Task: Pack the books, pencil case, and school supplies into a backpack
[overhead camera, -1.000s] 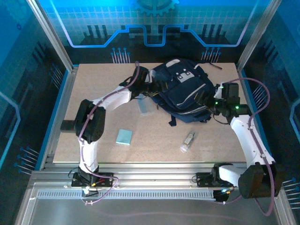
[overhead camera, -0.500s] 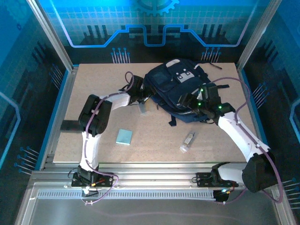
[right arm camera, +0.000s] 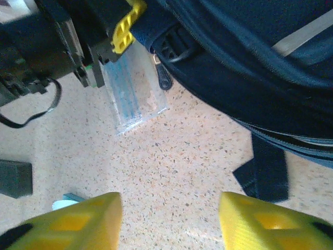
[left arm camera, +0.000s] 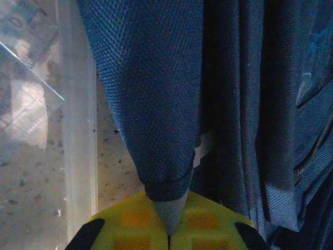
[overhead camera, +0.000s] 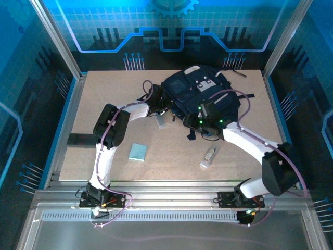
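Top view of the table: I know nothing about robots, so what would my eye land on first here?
The dark navy backpack at the far middle of the table stands out first. The left gripper is pinched shut on a fold of its fabric; the right gripper hangs open at its near edge. Nearer, a teal pad and a clear tube lie loose.
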Available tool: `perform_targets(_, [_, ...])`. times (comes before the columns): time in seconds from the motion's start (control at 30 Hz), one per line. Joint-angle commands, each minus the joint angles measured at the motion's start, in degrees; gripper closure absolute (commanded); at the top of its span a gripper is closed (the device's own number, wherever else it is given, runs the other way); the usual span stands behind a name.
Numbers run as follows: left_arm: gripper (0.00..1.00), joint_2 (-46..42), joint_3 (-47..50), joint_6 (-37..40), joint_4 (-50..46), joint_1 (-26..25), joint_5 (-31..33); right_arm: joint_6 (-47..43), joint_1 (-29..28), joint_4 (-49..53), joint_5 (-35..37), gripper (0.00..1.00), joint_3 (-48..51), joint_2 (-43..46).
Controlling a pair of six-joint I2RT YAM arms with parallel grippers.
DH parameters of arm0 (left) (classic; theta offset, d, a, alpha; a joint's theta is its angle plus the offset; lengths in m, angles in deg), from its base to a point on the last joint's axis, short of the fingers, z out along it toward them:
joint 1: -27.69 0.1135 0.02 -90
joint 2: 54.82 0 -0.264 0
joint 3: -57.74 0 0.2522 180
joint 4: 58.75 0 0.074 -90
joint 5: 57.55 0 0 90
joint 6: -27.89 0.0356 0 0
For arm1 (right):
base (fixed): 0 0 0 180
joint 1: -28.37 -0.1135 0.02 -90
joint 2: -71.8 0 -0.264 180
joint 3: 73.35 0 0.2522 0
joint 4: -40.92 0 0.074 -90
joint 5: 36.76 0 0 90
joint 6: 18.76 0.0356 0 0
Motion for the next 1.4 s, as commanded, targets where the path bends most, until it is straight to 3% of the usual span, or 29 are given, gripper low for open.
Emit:
perform_targets(0.0, [1.0,-5.9,1.7,-2.6,3.2,-2.2,-1.5,-0.1,-2.3,-4.1,1.7,0.53,-2.1,-4.9])
perform_targets(0.37, [1.0,-11.7,4.3,-6.7,6.7,-4.9,-3.6,-1.6,-8.2,-4.3,18.5,0.55,-10.8,-16.6])
perform_targets(0.67, [1.0,-14.6,7.8,-7.9,8.9,-5.3,-3.6,1.6,-11.2,5.7,40.2,0.52,-20.3,-25.2])
perform_targets(0.77, [1.0,-15.2,8.4,-8.1,9.4,-5.4,-3.5,1.8,-11.5,7.0,44.2,0.52,-21.9,-27.0])
perform_targets(0.83, [1.0,-15.4,8.6,-8.2,9.6,-5.3,-3.7,1.8,-11.4,6.9,45.5,0.54,-22.6,-28.1])
perform_targets(0.93, [1.0,-15.7,8.9,-8.3,10.0,-5.4,-3.8,1.0,-11.3,6.4,46.4,0.66,-23.6,-29.0])
perform_targets(1.13, [1.0,-15.9,9.8,-8.6,10.7,-5.4,-3.5,-2.6,-11.2,4.1,46.0,1.0,-22.4,-27.7])
perform_targets(1.27, [1.0,-15.2,9.4,-8.4,10.6,-5.3,-2.9,-7.3,-11.0,2.4,42.0,1.0,-19.9,-25.2])
perform_targets(1.37, [1.0,-14.0,8.4,-7.7,10.2,-4.8,-2.5,-10.2,-9.5,0.7,33.1,1.0,-16.0,-21.8])
